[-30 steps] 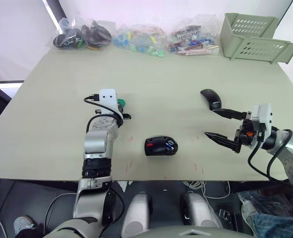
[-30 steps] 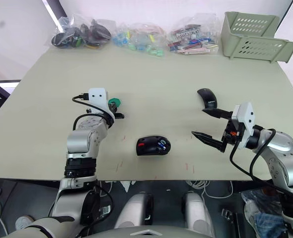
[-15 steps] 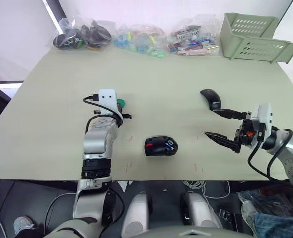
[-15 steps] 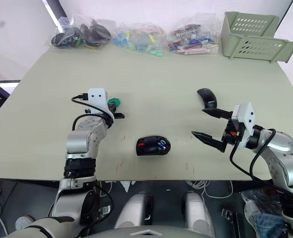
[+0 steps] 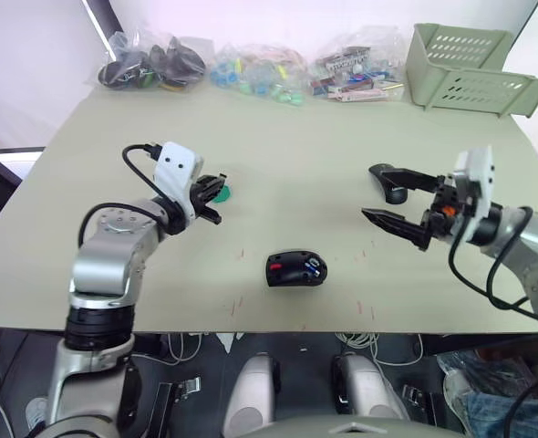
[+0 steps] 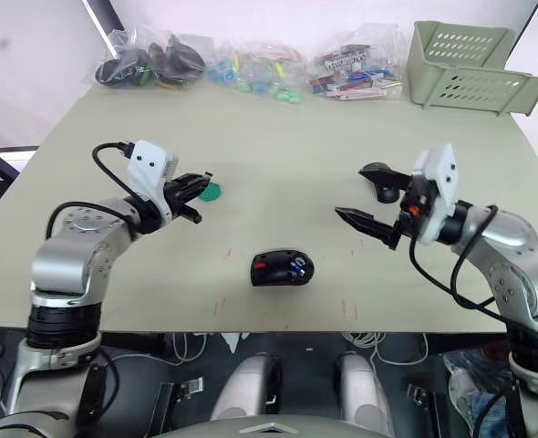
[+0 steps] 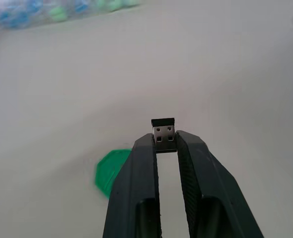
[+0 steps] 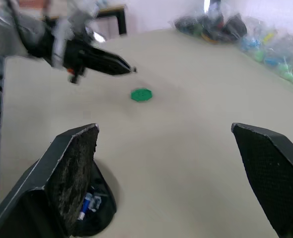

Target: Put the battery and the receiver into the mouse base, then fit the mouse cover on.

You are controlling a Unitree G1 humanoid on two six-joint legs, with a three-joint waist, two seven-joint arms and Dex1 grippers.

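The mouse base (image 5: 292, 270) lies open near the table's front middle, red part at its left end. The blue battery (image 5: 313, 267) sits inside it. My left gripper (image 5: 212, 188) hovers to the base's left, just above a green disc (image 5: 222, 193). It is shut on the receiver (image 7: 163, 130), a tiny black dongle whose metal plug is pinched between the fingertips. The mouse cover (image 5: 392, 185) rests at the right. My right gripper (image 5: 369, 192) is wide open, its upper finger crossing the cover. The right wrist view shows the base (image 8: 94, 210) low between those fingers.
Several clear bags of small parts (image 5: 251, 68) line the table's far edge. A pale green basket (image 5: 470, 68) stands at the back right corner. Small red marks dot the table around the base.
My left arm has swung outward and its gripper now points right over the green disc. My right gripper has risen and shifted back and left, up beside the mouse cover.
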